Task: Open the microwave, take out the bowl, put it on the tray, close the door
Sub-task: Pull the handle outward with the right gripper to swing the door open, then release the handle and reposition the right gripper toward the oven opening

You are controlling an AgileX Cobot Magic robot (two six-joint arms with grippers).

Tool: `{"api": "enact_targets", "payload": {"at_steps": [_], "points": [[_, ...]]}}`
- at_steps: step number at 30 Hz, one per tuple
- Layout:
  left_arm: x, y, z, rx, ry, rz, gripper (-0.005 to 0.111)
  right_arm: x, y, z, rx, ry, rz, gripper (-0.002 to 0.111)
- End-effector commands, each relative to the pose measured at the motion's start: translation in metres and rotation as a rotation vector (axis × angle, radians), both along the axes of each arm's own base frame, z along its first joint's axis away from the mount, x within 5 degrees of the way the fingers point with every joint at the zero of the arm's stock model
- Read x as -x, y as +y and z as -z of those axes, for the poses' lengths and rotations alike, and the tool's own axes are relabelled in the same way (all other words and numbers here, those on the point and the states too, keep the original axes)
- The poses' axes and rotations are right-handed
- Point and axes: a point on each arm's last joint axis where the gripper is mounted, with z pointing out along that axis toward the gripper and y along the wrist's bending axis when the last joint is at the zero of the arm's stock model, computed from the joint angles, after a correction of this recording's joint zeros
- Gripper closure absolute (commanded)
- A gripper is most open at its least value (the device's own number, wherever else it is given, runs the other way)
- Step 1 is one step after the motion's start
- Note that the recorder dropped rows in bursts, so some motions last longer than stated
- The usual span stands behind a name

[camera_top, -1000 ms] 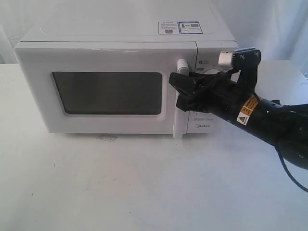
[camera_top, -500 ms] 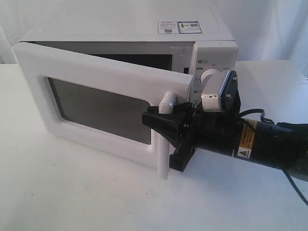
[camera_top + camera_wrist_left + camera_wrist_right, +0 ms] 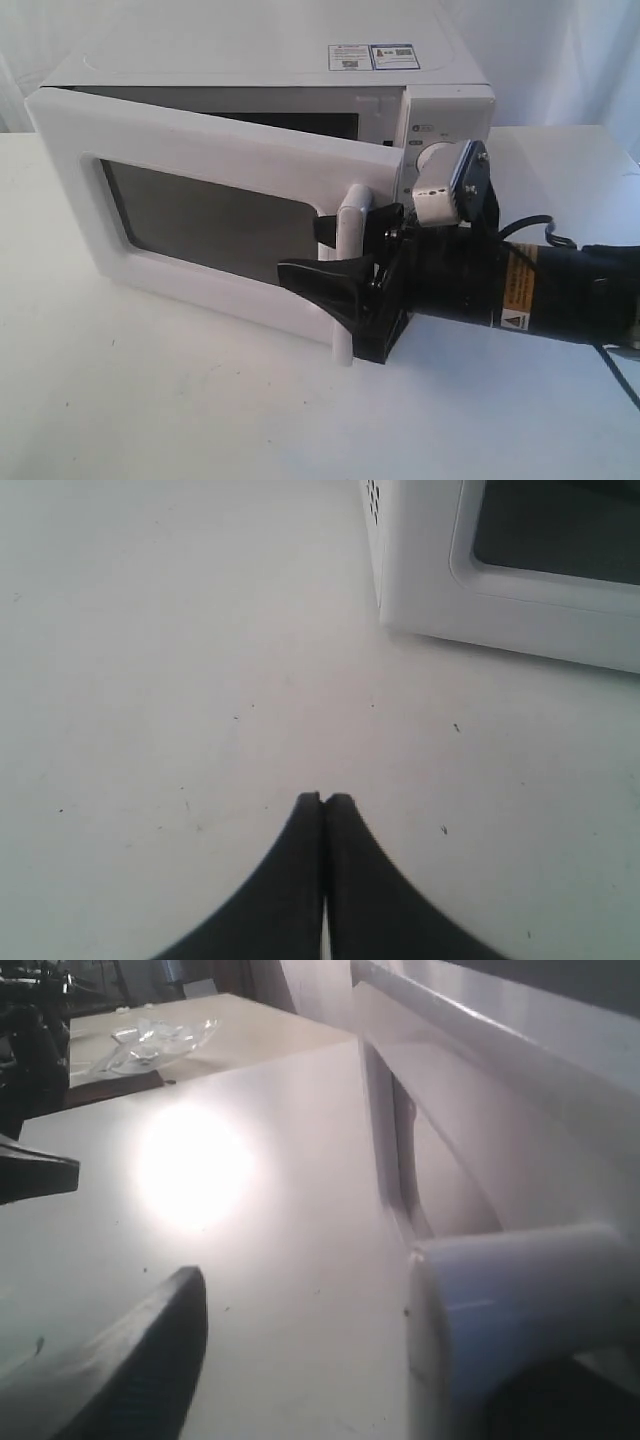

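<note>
The white microwave [image 3: 440, 110] stands at the back of the table, its door [image 3: 200, 150] swung partly open toward me. My right gripper [image 3: 302, 250] is open at the door's free edge. Its two black fingers straddle the vertical white bar handle [image 3: 348, 270] without clamping it. In the right wrist view one finger [image 3: 150, 1360] shows apart from the handle's rounded end [image 3: 520, 1300], and the other finger is hidden behind it. My left gripper [image 3: 324, 798] is shut on nothing, low over the bare table near the microwave's corner [image 3: 400, 570]. The bowl is hidden. No tray shows.
White table [image 3: 200, 400] spreads in front of the microwave. The dial panel [image 3: 435, 150] sits just behind my right wrist camera [image 3: 445, 190]. Crumpled clear plastic [image 3: 150, 1040] lies on a beige surface far off in the right wrist view.
The door went from closed to partly open, pulled by the right gripper. In the last half second the door's angle held and the gripper's fingers spread off the handle.
</note>
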Motion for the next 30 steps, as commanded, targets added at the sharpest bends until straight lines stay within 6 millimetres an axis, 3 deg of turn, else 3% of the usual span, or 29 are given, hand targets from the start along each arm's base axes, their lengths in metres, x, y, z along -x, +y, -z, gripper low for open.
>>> {"api": "enact_targets", "payload": {"at_steps": [1,6,11,16,19,25,30], "points": [[0.0,0.0,0.001,0.001,0.0,-0.004,0.107,0.041,0.009,-0.011,0.082,0.128,-0.3,0.046],[0.0,0.0,0.001,0.001,0.0,-0.004,0.107,0.058,-0.001,-0.038,0.124,0.156,-0.241,0.056],[0.0,0.0,0.001,0.001,0.0,-0.004,0.107,0.085,-0.013,-0.073,0.124,0.03,-0.193,0.073],[0.0,0.0,0.001,0.001,0.0,-0.004,0.107,0.097,-0.037,-0.099,0.158,-0.087,0.096,0.089],[0.0,0.0,0.001,0.001,0.0,-0.004,0.107,0.097,-0.049,-0.106,0.136,-0.071,0.257,0.096],[0.0,0.0,0.001,0.001,0.0,-0.004,0.107,0.093,-0.045,-0.1,0.155,-0.04,0.214,0.1],[0.0,0.0,0.001,0.001,0.0,-0.004,0.107,0.069,-0.034,-0.071,0.244,0.069,0.17,0.086]]}}
